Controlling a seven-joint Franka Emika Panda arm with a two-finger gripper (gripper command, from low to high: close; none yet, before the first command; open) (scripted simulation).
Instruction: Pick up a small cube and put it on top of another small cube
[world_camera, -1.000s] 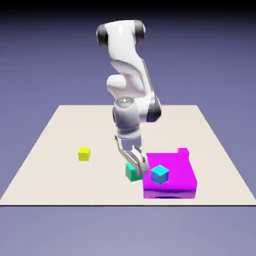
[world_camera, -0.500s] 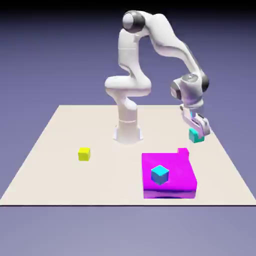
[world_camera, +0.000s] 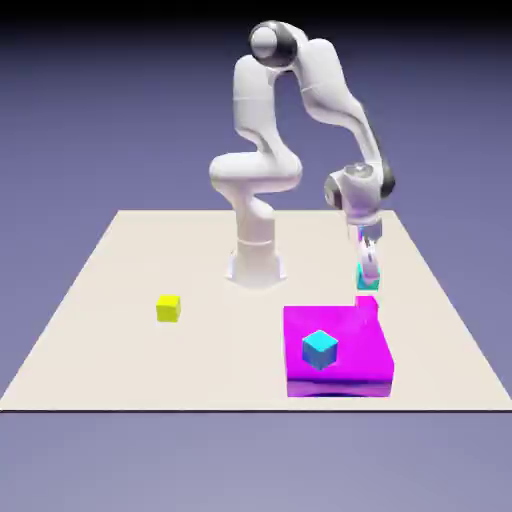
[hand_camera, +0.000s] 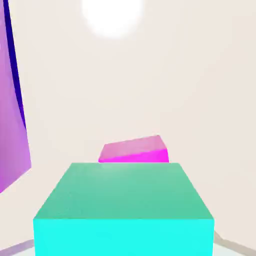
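Exterior view: the fingers (world_camera: 369, 268) are clamped on the teal cube (world_camera: 366, 279), hanging just above the small magenta cube (world_camera: 366, 304) at the magenta slab's (world_camera: 345, 345) far right corner. Risk: any offset and the cube tips off onto the slab or table (world_camera: 120, 300). The cyan-blue cube (world_camera: 319, 349) sits on the slab nearer; the yellow cube (world_camera: 168, 308) is well left.

Hand view: teal cube (hand_camera: 125, 205) looms large, small magenta cube (hand_camera: 134, 149) peeking beyond it, seemingly rotated and not squarely under. A skewed landing looks possible.
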